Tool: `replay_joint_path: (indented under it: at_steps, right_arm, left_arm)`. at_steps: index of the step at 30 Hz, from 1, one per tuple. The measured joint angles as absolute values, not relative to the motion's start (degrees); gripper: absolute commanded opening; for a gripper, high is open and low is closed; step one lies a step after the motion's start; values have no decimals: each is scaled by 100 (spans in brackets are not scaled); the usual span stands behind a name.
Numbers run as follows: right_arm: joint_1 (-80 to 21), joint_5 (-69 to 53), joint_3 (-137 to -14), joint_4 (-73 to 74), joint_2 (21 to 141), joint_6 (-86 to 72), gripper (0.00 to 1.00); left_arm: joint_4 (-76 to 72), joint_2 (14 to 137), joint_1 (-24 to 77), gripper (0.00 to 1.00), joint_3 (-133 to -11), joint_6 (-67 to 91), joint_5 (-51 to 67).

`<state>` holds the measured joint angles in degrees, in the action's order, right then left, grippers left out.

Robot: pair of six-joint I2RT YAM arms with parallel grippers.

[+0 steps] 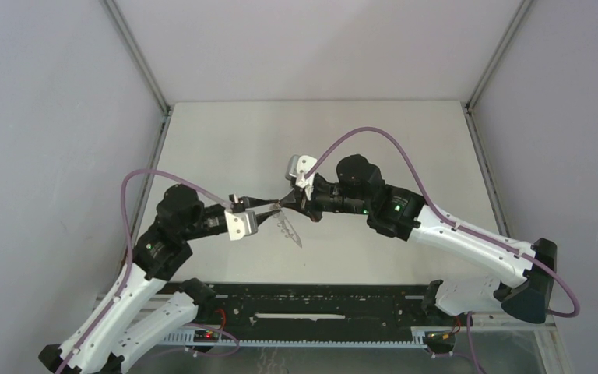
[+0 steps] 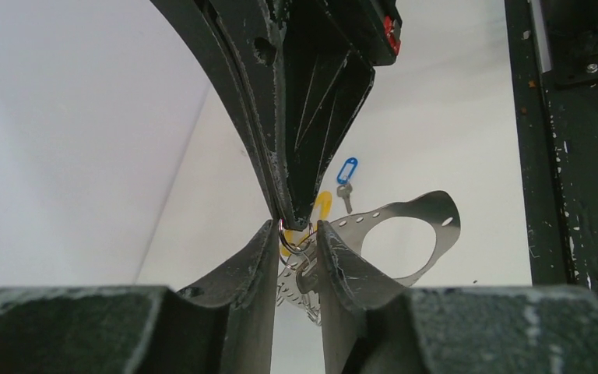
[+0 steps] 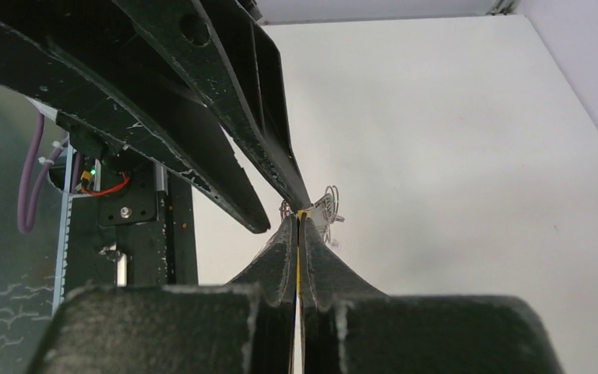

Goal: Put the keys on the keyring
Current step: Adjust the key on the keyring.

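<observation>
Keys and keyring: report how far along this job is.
Done: nothing clearly threaded yet. In hand: the right gripper, jaws shut, pinches the yellow-headed metal key at a small metal loop that the left gripper brackets with its jaws. Left: seating that key, then the blue-tagged metal key, which sits apart by the thin grey metal hoop.
</observation>
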<state>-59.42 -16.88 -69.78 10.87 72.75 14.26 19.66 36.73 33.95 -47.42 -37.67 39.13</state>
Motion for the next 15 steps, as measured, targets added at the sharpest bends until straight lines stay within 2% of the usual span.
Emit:
replay_joint_path:
  at_steps: [5, 7, 9, 12, 15]
  right_arm:
    - [-5979, -1706, -6978, 1109, 7275, 1494, 0]
    - [-5988, -1706, -6973, 1125, 7275, 1514, 0]
    - [-5988, -1706, -6965, 1127, 7275, 1535, 0]
    - [-6003, -1706, -6956, 1129, 7275, 1577, 0]
    - [-6020, -1715, -6954, 1120, 7269, 1614, 0]
  left_arm:
    - [1979, 3712, 3395, 12, -4748, -3739, 3854]
    - [1986, 3712, 3395, 10, -4751, -3728, 3822]
    - [2008, 3712, 3395, 14, -4751, -3728, 3806]
    - [2034, 3715, 3398, 32, -4751, -3695, 3782]
    - [2093, 3754, 3400, 30, -4751, -3586, 3750]
